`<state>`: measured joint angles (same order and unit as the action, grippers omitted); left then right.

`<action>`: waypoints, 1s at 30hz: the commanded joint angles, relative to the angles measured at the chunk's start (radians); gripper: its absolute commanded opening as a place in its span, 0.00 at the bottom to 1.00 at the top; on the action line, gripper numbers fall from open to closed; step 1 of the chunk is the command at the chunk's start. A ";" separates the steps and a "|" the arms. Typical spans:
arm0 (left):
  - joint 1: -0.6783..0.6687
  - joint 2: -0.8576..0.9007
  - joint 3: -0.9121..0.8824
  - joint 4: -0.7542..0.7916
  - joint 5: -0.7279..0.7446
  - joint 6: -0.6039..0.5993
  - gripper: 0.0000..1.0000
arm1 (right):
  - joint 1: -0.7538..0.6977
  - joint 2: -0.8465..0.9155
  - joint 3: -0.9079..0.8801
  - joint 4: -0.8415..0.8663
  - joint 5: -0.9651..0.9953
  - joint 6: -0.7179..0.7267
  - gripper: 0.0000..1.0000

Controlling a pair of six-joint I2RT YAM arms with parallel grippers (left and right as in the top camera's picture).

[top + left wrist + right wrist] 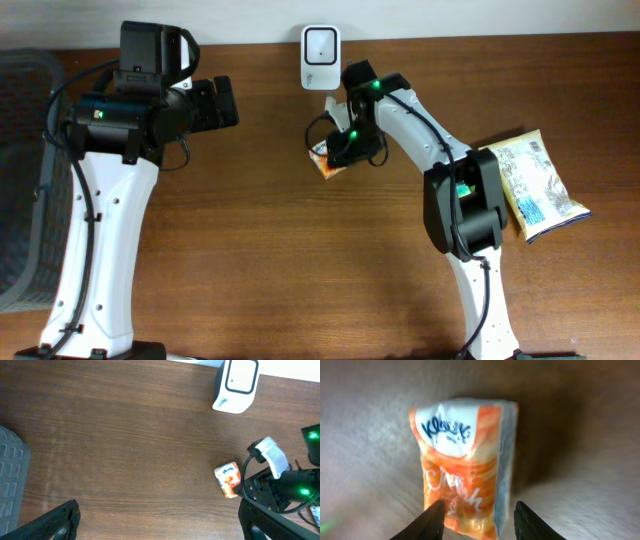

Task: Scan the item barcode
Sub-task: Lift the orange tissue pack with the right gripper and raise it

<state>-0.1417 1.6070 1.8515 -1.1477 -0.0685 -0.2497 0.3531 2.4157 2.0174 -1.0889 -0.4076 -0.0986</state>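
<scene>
Dark brown wood-grain table [250,260] filled the view. White wall [450,15] ran along its far edge. Grey basket [22,200] sat at the table's left end. Light even.

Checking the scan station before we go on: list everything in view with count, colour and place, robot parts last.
table: one, brown wood, under everything.
scanner: one, white, far edge, centre.
tissue pack: one, orange and white, on the table near the scanner, between the right pincer's fingertips.
snack bag: one, yellowish with blue, right side.
basket: one, grey, left edge.
left pincer: one, black, open, empty, over bare table.
right pincer: one, black, straddling the tissue pack; grip unclear.
</scene>
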 commanded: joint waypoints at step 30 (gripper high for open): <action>0.001 -0.012 0.004 0.002 -0.007 0.013 0.99 | -0.215 -0.169 -0.049 -0.187 -1.021 -0.142 0.04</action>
<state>-0.1417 1.6070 1.8515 -1.1481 -0.0685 -0.2497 0.1444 2.2978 1.9507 -1.2572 -1.2488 -0.1864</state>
